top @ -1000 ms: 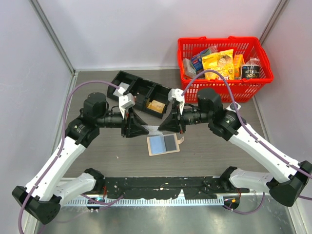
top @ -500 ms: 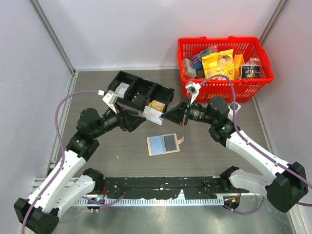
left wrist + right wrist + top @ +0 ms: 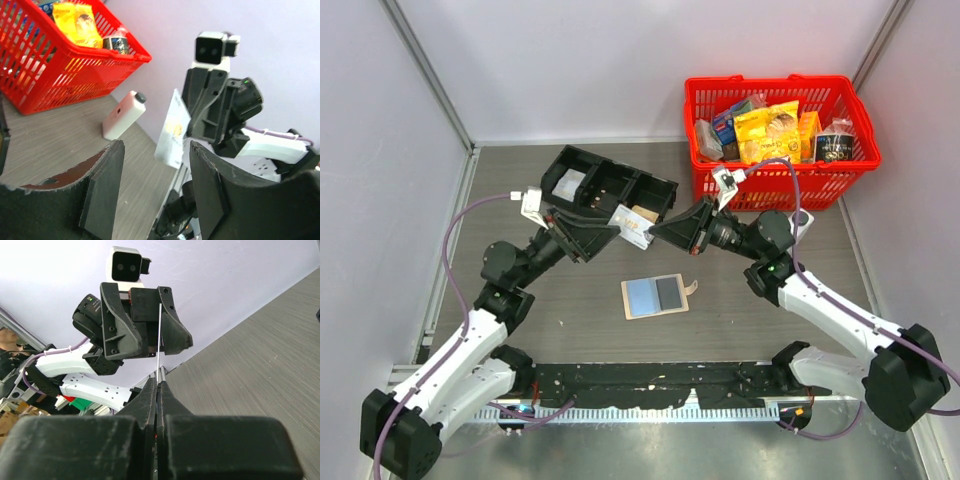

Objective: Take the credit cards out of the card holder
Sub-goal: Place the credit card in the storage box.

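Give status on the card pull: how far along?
Done: one card is out of the holder, up in the air, pinched in the right gripper. In hand: the left gripper flanks that card, jaws open, not gripping. Left: set the card down. The holder lies open on the table, blue and grey faces showing; whether more cards sit inside, I can't tell.

Heads up: left gripper [image 3: 610, 231] and right gripper [image 3: 658, 230] nose to nose in air, credit card [image 3: 635, 235] filling gap, no way through. Black tray [image 3: 610, 190] close behind them, red basket [image 3: 770, 185] back right. Card holder [image 3: 655, 296] below; bare table [image 3: 570, 320] all round it, your easy lane.
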